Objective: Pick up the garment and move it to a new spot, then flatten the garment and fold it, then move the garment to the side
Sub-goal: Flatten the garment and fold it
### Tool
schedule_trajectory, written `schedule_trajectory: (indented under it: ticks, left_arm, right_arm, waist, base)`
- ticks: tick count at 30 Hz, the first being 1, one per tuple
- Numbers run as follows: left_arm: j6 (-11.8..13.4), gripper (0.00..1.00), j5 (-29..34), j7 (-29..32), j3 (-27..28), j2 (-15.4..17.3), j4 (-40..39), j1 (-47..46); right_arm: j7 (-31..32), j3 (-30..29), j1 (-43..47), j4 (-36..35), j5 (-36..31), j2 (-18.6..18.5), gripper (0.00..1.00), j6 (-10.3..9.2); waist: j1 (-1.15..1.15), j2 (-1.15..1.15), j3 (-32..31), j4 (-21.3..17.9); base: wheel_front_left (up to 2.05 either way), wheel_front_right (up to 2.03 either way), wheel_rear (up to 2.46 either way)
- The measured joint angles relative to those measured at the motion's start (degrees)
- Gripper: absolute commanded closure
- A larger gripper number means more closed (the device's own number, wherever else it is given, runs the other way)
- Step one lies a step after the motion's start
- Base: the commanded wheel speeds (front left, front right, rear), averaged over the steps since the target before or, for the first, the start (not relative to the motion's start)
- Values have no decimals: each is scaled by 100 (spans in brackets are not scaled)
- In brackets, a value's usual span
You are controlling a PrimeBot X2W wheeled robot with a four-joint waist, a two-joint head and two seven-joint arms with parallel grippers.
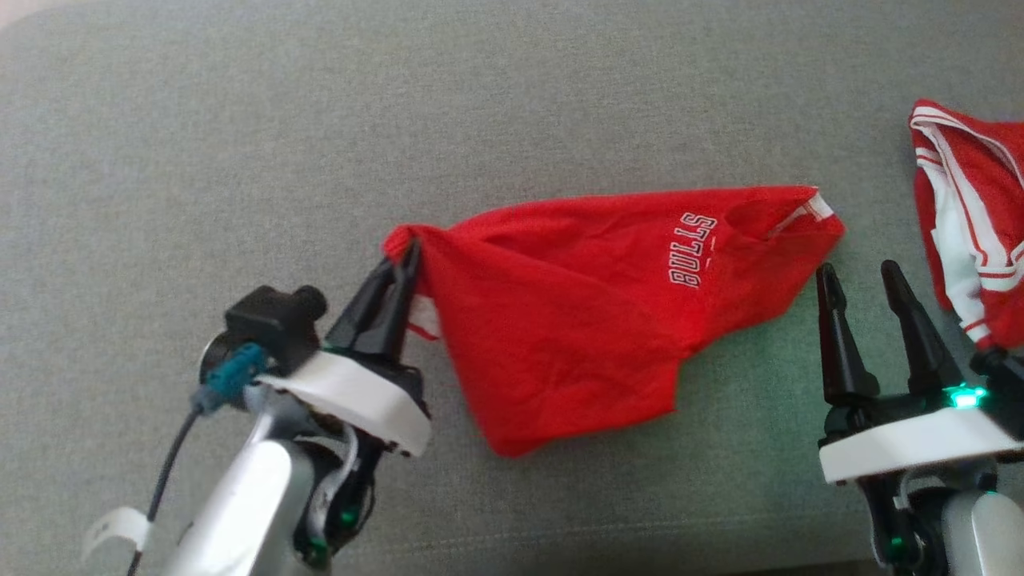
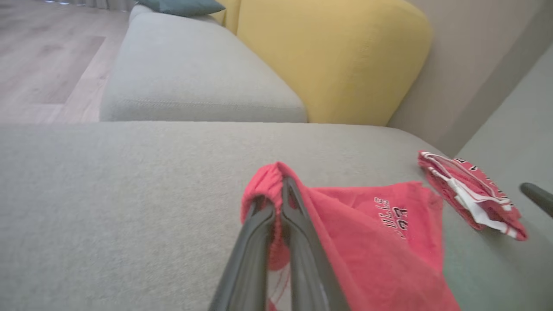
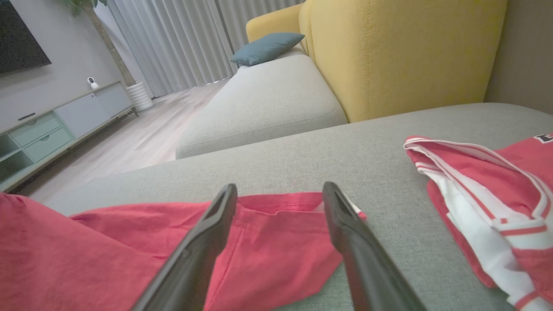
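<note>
Two dark fingers of the left gripper [image 1: 402, 260] are pinched together on a bunched corner of the red garment [image 1: 576, 320], and the cloth wraps over their tips in a small knot. From where I stand, that hold looks like one end of a stretch. With the corner held out to the left, the fabric makes a long wedge across the grey sofa seat [image 1: 240, 120].

The right gripper [image 1: 860, 276] stands with its fingers spread apart and nothing between them. Its tips sit just on the near side of the garment's right-hand corner, where a white-trimmed hem [image 1: 816, 210] peeks out. I'd judge it is lined up to take that corner, so both ends can be pulled taut for flattening.

The garment lies in the middle of the seat, between the two grippers. It is bright red, soft and creased, with white lettering [image 1: 694, 252] that spells BULLS, sideways from the robot's side. Its far edge runs fairly straight, while the near side sags to a rumpled point. By my reckoning it isn't flat yet and no fold has begun.

A second red garment [image 1: 968, 224] with white stripes lies folded at the right end of the seat, apart from the first. On the far side a yellow backrest [image 2: 337, 56] rises.
</note>
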Motion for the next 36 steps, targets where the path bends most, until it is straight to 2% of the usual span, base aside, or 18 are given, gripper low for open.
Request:
schedule_trajectory:
  ticks: [7,12,13,14,18,24,30,36]
  left_arm:
    - [44,100,-260,-369,388,-35,1194,-154]
    - [-147,100,-396,-769,539,-147,2215,-650]
    - [-181,57,-396,-818,534,-167,2369,-723]
    - [-208,0,-396,-878,534,-185,2494,-774]
    - [-227,0,-305,-1194,502,-211,2851,-838]
    - [200,0,243,-1474,523,-29,2691,-793]
    - [542,0,655,-1524,691,92,1993,-263]
    - [678,0,1001,-1525,737,123,1063,179]
  right_arm:
    - [27,9,-10,-2,32,-1,0,0]
    - [31,35,-27,0,73,-8,0,0]
    - [31,42,-29,-1,76,-8,0,0]
    - [31,45,-29,-1,76,-8,0,0]
    - [32,60,-37,-20,56,-9,0,0]
    - [33,129,-94,-90,3,-67,0,0]
    - [98,149,-132,-183,-69,-121,0,0]
    - [135,169,-113,-220,-110,-220,0,0]
  waist:
    - [0,0,117,-37]
    - [0,0,182,-103]
    - [0,0,186,-117]
    - [0,0,188,-128]
    - [0,0,172,-142]
    - [0,0,100,-100]
    - [0,0,-51,-13]
    - [0,0,-200,63]
  base:
    - [0,0,0]
    - [0,0,0]
    - [0,0,0]
    - [0,0,0]
    - [0,0,0]
    - [0,0,0]
    - [0,0,0]
    - [0,0,0]
